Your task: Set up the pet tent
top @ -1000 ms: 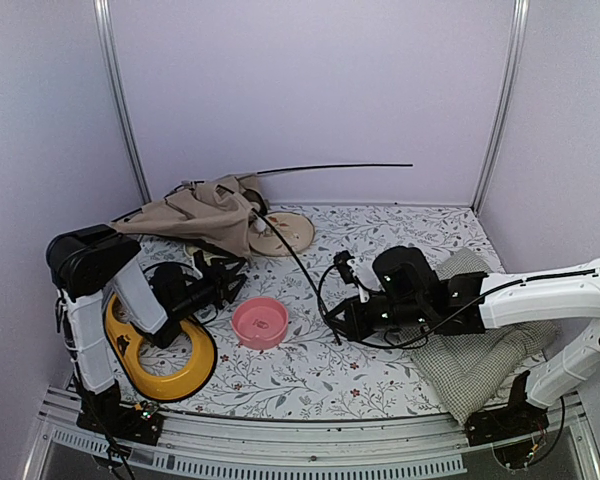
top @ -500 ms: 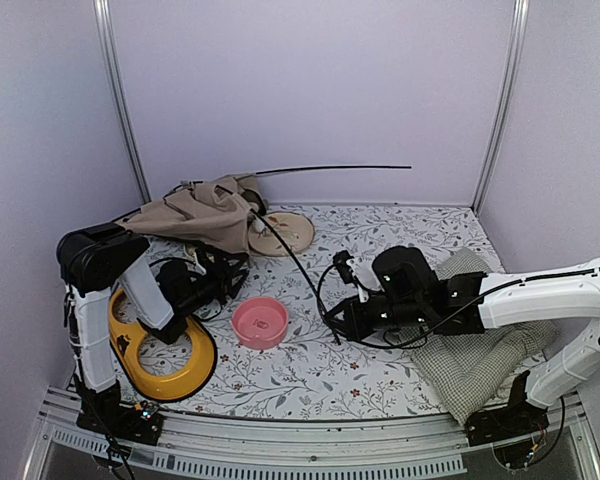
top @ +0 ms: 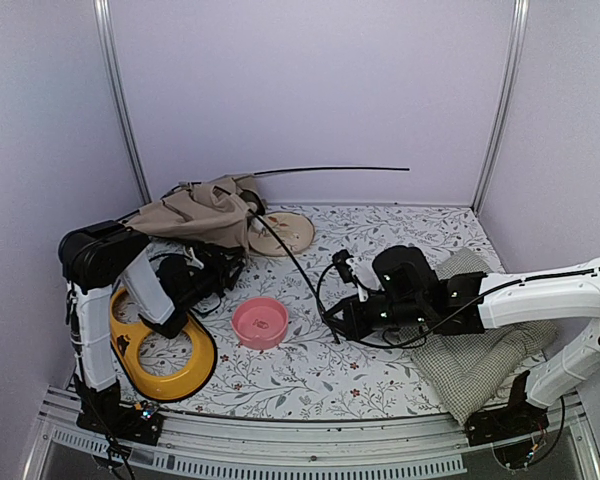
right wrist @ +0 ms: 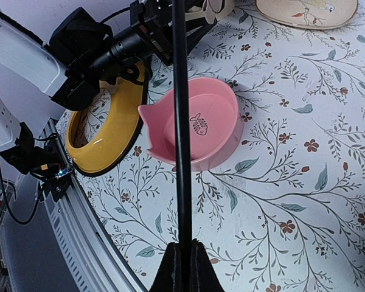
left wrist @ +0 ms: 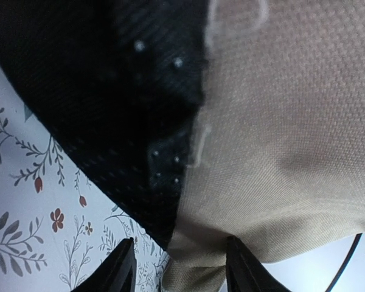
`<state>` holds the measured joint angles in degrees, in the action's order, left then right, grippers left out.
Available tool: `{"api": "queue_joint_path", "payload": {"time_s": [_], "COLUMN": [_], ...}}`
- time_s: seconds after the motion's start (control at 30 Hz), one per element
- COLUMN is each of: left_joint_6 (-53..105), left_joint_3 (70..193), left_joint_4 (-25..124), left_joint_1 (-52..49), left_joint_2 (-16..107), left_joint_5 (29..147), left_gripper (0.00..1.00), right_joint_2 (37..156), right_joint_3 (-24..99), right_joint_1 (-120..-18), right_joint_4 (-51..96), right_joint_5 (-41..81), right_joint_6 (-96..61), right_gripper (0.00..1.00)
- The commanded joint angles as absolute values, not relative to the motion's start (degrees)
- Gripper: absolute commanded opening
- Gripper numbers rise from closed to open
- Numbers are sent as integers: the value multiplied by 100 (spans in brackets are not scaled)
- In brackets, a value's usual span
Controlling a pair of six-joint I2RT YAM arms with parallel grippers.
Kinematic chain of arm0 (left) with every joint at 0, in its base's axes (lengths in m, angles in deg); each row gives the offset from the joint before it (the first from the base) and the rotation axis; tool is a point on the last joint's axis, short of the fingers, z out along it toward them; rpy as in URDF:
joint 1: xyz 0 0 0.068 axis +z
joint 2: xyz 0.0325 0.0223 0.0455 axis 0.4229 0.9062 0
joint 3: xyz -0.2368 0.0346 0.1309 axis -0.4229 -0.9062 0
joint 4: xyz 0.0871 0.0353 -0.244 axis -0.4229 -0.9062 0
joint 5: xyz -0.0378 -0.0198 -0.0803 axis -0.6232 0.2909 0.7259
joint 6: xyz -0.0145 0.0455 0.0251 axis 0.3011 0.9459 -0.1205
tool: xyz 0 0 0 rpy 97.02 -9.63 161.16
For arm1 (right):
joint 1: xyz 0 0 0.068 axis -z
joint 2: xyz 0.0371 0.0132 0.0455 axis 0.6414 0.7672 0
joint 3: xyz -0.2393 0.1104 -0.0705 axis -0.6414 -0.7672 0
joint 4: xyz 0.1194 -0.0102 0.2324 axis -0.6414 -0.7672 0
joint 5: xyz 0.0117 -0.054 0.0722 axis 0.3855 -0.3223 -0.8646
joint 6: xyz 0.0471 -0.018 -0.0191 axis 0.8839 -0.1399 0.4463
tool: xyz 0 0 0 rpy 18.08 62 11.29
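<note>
Floral worktop [top: 380, 370]: pet tent [top: 195, 215] lies collapsed at far-left corner. Right gripper [right wrist: 182, 258] is clamped on 1 black pole [right wrist: 181, 121]; left gripper [left wrist: 182, 271] stands part-open around beige fabric [left wrist: 292, 152]. Judged step: raising the frame; next needs a firm fabric hold.

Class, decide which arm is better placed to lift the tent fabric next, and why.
Probably left: the left gripper straddles the pet tent's beige hem, while the right gripper is shut on the black pole, away from the fabric.
</note>
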<state>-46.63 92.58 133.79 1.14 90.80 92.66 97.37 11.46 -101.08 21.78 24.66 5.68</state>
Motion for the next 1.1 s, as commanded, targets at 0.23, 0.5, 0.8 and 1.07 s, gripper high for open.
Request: {"api": "queue_joint_path", "payload": {"time_s": [0.23, 0.5, 0.8, 1.07], "left_joint_6": [-4410, -4493, -4549, -4483], "left_joint_3": [9135, 9065, 8991, 9118], "left_joint_4": [15142, 15172, 15150, 15046], "left_joint_1": [144, -81, -210, -216], "left_joint_2": [8796, 8769, 8890, 8960], "left_joint_5": [9473, 9511, 9539, 9503], "left_gripper": [55, 52, 50, 52], "right_joint_2": [9827, 9888, 9914, 9936], "right_joint_3": [1337, 1381, 1385, 1408], "right_joint_1": [-10045, -10043, -10045, -10045], "right_joint_4": [2658, 2666, 2677, 2696], "right_joint_5": [2573, 2536, 2507, 2481], "right_joint_6": [640, 637, 627, 618], "right_gripper": [0, 0, 0, 0]}}
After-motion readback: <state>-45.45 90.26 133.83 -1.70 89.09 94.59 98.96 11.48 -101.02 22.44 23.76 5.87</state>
